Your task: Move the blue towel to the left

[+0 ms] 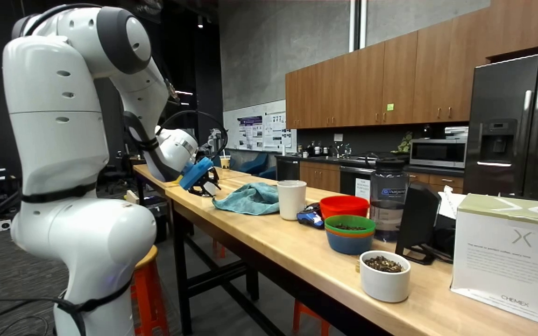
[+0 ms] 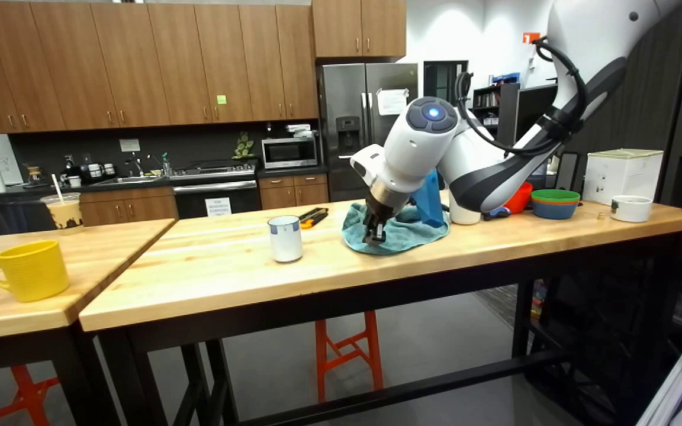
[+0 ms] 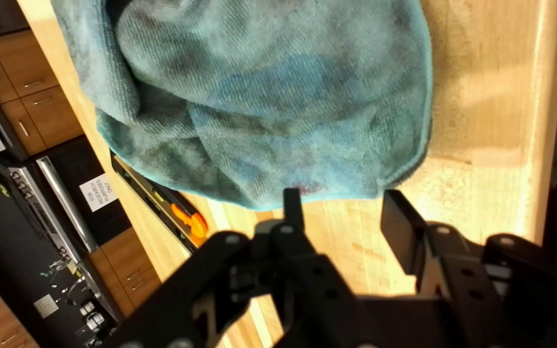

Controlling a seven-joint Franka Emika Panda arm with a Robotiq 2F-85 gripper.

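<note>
The gripper [image 3: 342, 193] was released: fingers [image 3: 294, 208] stood apart, wood showing through the gap. In the wrist view their ends lined up with the lower hem of the blue towel [image 3: 278, 101]; couldn't tell whether they touched it. It lay on the wooden table [image 2: 216, 254], rumpled, partly folded over itself, some darker patches. In an exterior view it sat between a white mug [image 2: 286, 239] with blue rim marks, apart from it, and a plain white cup [image 2: 464, 214], just beside it; contact there unclear. A black-and-orange tool [image 2: 315, 220] lay near it, on the mug's side.

Past the cup, in an exterior view: blue-and-black item [image 1: 311, 215] (couldn't identify), red bowl [image 1: 343, 204], bowl stack [image 1: 348, 242] with green on top and dark bits inside, Nalgene bottle [image 1: 388, 198], white ramekin [image 1: 383, 287] holding dried bits, Chemex box [image 1: 498, 275]. On the neighbouring table [image 2: 110, 242]: yellow mug [image 2: 33, 270], drink cup [image 2: 64, 212] with a straw.
</note>
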